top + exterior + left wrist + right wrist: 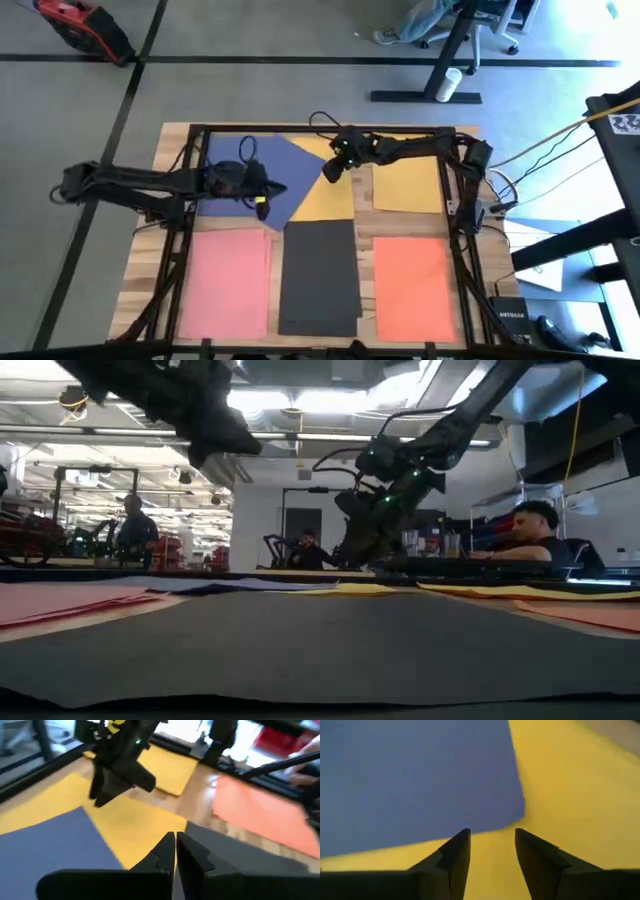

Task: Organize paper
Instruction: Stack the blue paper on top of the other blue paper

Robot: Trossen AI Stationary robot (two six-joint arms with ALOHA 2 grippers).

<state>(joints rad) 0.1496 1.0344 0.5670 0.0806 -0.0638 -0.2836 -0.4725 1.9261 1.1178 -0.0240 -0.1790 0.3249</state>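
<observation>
From above, coloured sheets cover the wooden table [150, 260]: a blue sheet [262, 160] lies skewed at the far left, its long axis running diagonally, overlapping a yellow sheet [330, 200] beside it; a second yellow sheet [408, 187] sits square at the far right. Along the near edge, a pink sheet [227, 280], a dark grey sheet [319, 275] and an orange sheet [412, 287] lie side by side, long axes running near to far. The left gripper [272, 190] hovers over the blue sheet's near corner; the right gripper [328, 172] hangs over the blue-yellow overlap

At table height, the dark grey sheet [320, 650] fills the foreground, both arms raised above it; people sit in the room behind

The left wrist camera shows its fingers [161, 857] pressed together, holding nothing, above the yellow sheet [135, 825], with the right gripper [112, 787] ahead

The right wrist camera shows its fingers [455, 860] parted, empty, over the corner of the blue sheet [415, 780] on yellow [570, 795]
</observation>
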